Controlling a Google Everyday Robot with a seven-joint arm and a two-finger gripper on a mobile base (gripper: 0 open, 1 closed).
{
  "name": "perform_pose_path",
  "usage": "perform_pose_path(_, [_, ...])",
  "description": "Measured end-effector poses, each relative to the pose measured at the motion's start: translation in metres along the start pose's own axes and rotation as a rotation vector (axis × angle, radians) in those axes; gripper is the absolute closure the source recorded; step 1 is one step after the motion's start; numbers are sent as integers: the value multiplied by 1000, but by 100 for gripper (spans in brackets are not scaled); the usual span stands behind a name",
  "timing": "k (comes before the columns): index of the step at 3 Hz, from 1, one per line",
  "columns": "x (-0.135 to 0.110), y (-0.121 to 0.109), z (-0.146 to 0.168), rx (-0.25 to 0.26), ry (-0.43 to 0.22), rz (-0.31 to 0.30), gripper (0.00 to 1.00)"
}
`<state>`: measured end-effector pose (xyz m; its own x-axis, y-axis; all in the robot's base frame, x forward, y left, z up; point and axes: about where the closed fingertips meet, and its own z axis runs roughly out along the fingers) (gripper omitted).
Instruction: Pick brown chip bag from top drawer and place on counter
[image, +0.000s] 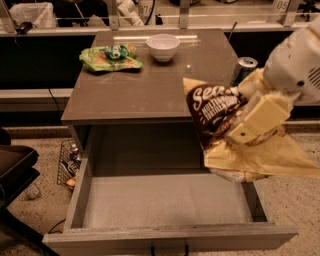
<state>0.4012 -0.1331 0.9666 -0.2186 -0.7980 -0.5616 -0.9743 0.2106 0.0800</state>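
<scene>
The claw (248, 129) is clamped on the brown chip bag (215, 112), which hangs in the air over the right side of the open top drawer (165, 200), by the near right edge of the worktop (150, 85). The bag is crinkly dark brown with white lettering and pale yellow ends, and it is tilted, its lower end spread wide.

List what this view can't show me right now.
Camera view:
- Far finger of the end effector, clamped on the brown chip bag above the top drawer's right side: hidden behind the bag.
- Bag's right end: cut off by the frame edge.
- Lower part of the can: hidden by bag and arm.
- Drawer's right wall: mostly under the bag.
</scene>
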Motion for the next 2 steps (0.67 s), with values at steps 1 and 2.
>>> perform_pose_path(1, [-45,-1,-25,78,-23,-57,100])
perform_pose_path(2, [-52,-7,-24,85,-27,-68,100])
